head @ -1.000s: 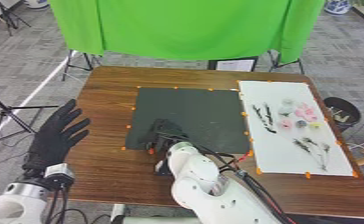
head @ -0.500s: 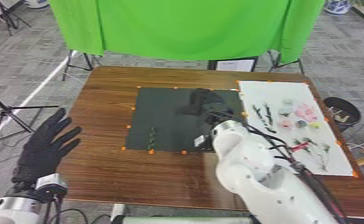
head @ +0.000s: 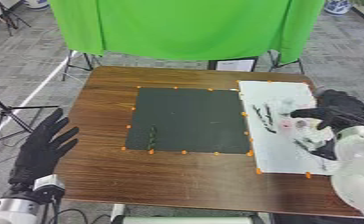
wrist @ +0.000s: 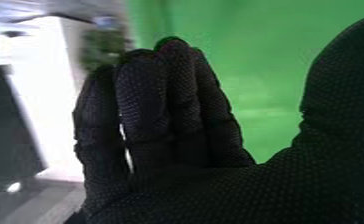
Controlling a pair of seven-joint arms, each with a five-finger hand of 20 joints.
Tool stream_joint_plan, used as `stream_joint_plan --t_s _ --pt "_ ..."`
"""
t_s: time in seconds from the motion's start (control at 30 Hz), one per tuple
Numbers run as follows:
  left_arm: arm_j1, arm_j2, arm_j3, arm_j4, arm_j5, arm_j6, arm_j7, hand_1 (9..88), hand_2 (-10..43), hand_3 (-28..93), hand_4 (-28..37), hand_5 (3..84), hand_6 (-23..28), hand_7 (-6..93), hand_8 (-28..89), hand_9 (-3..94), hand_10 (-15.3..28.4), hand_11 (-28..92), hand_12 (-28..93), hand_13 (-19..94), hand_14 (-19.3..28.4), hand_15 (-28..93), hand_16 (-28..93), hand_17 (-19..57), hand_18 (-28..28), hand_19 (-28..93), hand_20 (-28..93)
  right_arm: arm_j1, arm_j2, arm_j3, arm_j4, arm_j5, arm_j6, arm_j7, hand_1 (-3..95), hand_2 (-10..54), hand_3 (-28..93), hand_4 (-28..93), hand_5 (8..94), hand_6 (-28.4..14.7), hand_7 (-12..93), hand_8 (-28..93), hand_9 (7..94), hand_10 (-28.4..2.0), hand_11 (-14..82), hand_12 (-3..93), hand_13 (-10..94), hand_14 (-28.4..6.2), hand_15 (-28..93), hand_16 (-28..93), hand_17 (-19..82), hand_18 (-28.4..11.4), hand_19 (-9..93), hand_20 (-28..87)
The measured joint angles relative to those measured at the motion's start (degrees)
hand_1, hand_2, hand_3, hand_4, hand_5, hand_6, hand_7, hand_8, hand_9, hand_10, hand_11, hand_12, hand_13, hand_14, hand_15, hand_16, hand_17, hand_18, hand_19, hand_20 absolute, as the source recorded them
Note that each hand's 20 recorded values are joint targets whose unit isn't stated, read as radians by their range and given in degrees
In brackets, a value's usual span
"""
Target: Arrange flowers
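Right hand open, right side of the frame
Fingers straight and close together, thumb wide; left hand spread, lower left. Sprig on the dark mat, dark stems and pink bloom on the white sheet at right. Probably featherlight, bendy, easily crushed petals, so pinch low on a stem. Mind the sheet's right edge; there's more room mid-frame, imo.

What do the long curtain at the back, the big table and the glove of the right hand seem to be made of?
Curtain: probably matte cloth; it hangs in soft folds.
Table: wood or wood-look laminate, brown with streaky grain.
Right hand's glove: black knitted or mesh fabric, dull, with small dotted texture.
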Motion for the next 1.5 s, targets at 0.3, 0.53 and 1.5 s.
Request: stream_joint_plan --t_s 0.3,0.53,1.5 --pt "0.56 -0.5 -0.19 -0.16 0.24 0.0 0.04 25.4 -4.8 69 -24.3 23.0 2.5 18.0 -10 17.8 10.0 15 20 17 14.9 27 2 -12.4 23.0 37 10 -10.79 -3.68 16.5 -1.37 12.76 -16.43 6.33 19.6 -9.5 72 -28 48.9 -9.9 35 -11 53.9 -15.9 51.1 36.0 54 -13.0 75 26 26 -22.0 77 44" --pt "0.52 -0.58 -0.18 -0.14 0.28 0.01 -0.03 25.4 -4.7 69 -24.4 23.0 2.4 18.2 -10 17.8 10.0 15 20 17 14.9 27 2 -12.4 23.0 37 10 -13.41 -3.66 13.09 0.94 3.95 -9.16 4.57 19.4 -9.5 75 -28 50.5 -8.7 37 -12 56.4 -15.4 51.9 36.3 57 -11.8 75 26 27 -21.9 78 45" --pt "-0.06 -0.92 0.53 0.12 0.33 -0.05 0.04 24.9 -4.4 69 -24.6 23.0 2.5 18.0 -9 17.7 10.1 15 20 17 14.9 27 3 -12.4 23.0 37 10 -9.54 -0.24 -1.02 12.49 -2.26 8.16 0.39 44.3 -9.5 72 -28 68.0 -0.6 44 8 80.4 -7.9 46.3 43.8 76 -5.8 73 32 37 -20.1 85 45"
